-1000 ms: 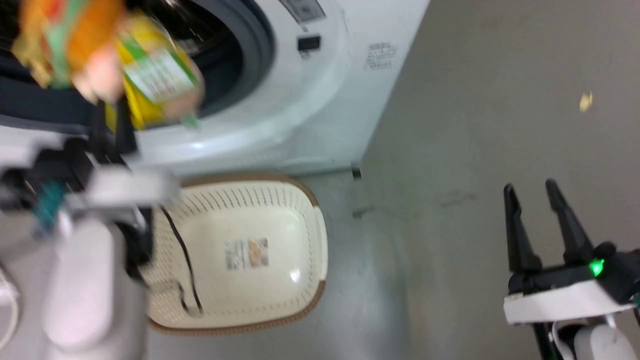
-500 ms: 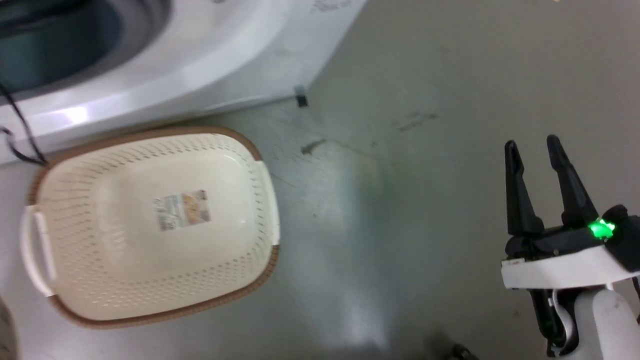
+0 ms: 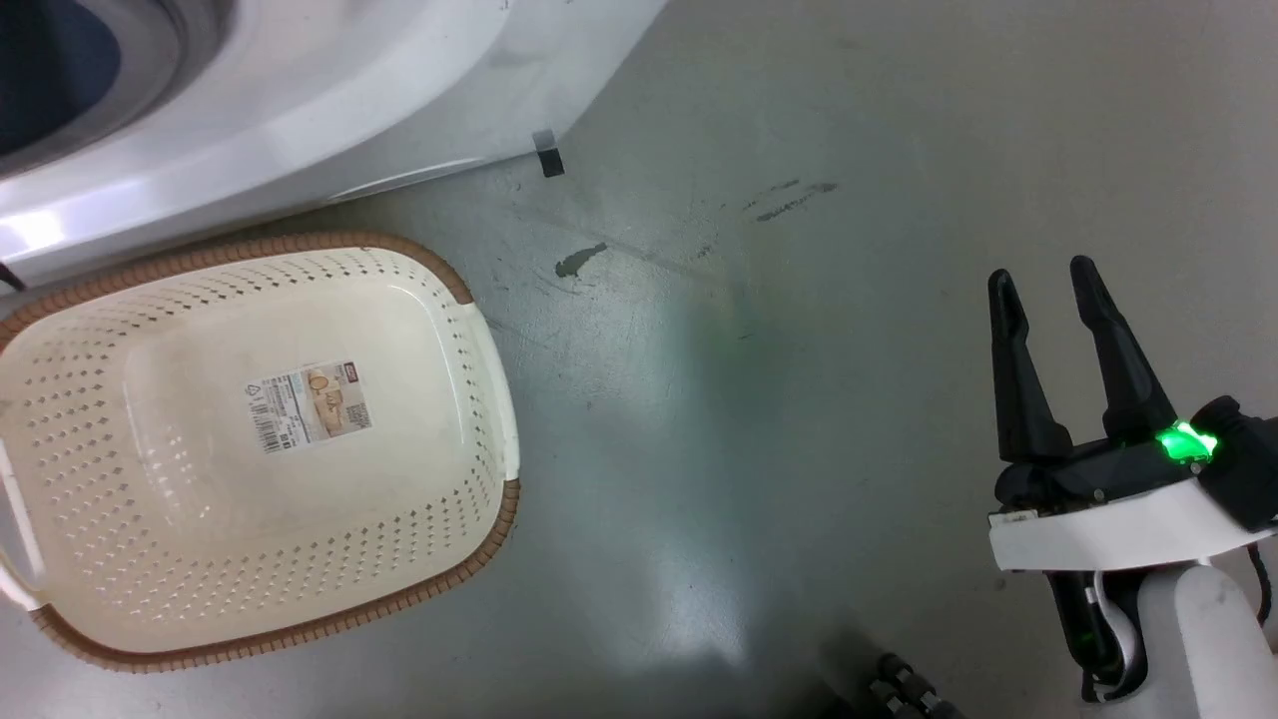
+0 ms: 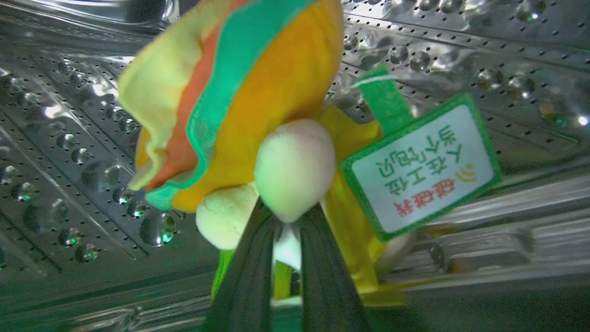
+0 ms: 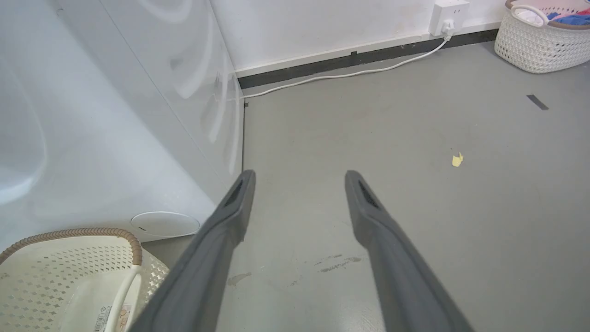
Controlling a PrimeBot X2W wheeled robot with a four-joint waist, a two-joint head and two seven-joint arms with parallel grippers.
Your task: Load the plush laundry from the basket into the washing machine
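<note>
Fingers (image 4: 246,281) of the left gripper (image 4: 286,226), dark and long, are closed to a narrow gap on the plush laundry (image 4: 258,92), a small stuffed toy with an orange-and-green burger-like top, pale pink rounded parts and yellow trim. They pinch it at its lower end and hold it up inside the shiny perforated steel drum (image 4: 69,152). A green-edged paper tag (image 4: 421,168) hangs to the toy's right.

In the head view, the large white front-loading washing machine (image 3: 349,90) fills the upper left corner. Just below it on the grey floor (image 3: 749,399) sits the cream perforated plastic basket (image 3: 479,330) with its brown woven-look rim, a printed sticker (image 3: 308,405) on its inner bottom.

Well apart from the basket, at the lower right, the right gripper (image 3: 1042,275) hangs over bare floor with its two dark fingers spread wide and nothing between them. A green light (image 3: 1183,442) glows on its body. The right wrist view shows the same wide spread (image 5: 300,174), with a small yellow scrap (image 5: 457,159) on the floor beyond and a white woven basket (image 5: 534,46) of clothes at the far right.
</note>
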